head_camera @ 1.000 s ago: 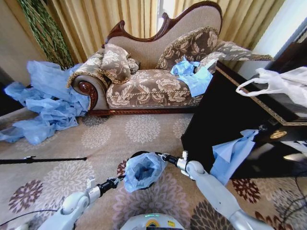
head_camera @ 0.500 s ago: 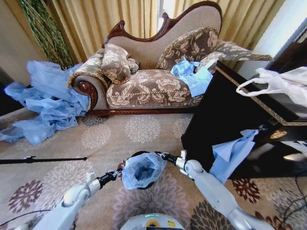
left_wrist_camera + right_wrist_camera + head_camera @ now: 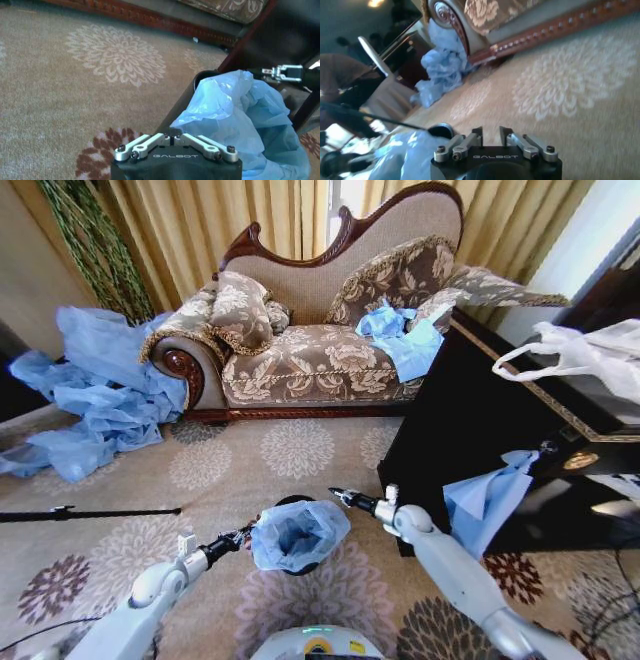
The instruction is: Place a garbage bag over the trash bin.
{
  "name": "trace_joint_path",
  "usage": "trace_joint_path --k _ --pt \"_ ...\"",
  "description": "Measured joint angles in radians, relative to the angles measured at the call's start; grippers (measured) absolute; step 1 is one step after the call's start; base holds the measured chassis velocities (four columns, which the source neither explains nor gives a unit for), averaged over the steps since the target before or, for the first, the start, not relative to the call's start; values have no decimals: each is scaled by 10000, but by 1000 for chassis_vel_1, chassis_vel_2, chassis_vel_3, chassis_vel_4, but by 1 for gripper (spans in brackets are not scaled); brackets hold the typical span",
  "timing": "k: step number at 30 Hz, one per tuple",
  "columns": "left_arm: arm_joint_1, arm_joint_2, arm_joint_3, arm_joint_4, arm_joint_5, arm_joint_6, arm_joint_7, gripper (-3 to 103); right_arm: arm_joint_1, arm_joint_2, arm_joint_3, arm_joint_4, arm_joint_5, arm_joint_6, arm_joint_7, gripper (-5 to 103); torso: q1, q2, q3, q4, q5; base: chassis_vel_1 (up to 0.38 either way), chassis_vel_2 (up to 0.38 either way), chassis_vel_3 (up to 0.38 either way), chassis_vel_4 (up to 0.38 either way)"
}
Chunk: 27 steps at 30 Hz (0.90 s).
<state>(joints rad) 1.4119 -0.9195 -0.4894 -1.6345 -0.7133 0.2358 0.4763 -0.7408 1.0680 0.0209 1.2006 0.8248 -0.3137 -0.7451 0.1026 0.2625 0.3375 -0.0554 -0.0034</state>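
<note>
We see the garbage bag point(image 3: 298, 533) draped over the trash bin point(image 3: 292, 503), which stands on the patterned carpet point(image 3: 300, 450) between our two arms. Only a sliver of the black rim shows at the far side, so the bag seems to cover most of the opening.

Our left gripper point(image 3: 240, 536) sits at the bag's left edge with its fingers clenched on the plastic; in the left wrist view the blue film bunches right at their closed tips point(image 3: 172, 138). We judge this hold keeps that side pinned low against the bin wall.

Our right gripper point(image 3: 340, 496) hovers just beyond the bag's right edge, fingers parted with nothing between them, and the right wrist view shows the same gap point(image 3: 490, 131). That side of the bag looks let go.

Around us, the dark cabinet point(image 3: 470, 420) stands close on the right, crowding the right arm. A sofa point(image 3: 320, 330) lies well behind, a heap of blue sheeting point(image 3: 95, 390) sits far left, and a thin black rod point(image 3: 90, 512) lies on the carpet near the left arm.
</note>
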Motion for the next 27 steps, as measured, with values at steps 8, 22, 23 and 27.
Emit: trace_joint_path --k 8,22,23,27 --pt "-43 -4 62 82 17 -42 55 0 90 69 -286 -665 -93 -278 -920 51 0 0 0 2 0 0 0 0 0" --pt "2 -60 54 113 46 -84 96 0 240 140 -607 -958 309 -627 -1240 97 0 0 0 1 -1 0 0 0 0" --pt "-3 -61 65 113 49 -86 101 0 264 170 -626 -998 308 -620 -1199 100 0 0 0 1 -1 0 0 0 0" --pt "-15 -61 83 134 63 -97 117 0 362 273 -629 -1204 292 -587 -1098 100 0 0 0 1 -1 0 0 0 0"
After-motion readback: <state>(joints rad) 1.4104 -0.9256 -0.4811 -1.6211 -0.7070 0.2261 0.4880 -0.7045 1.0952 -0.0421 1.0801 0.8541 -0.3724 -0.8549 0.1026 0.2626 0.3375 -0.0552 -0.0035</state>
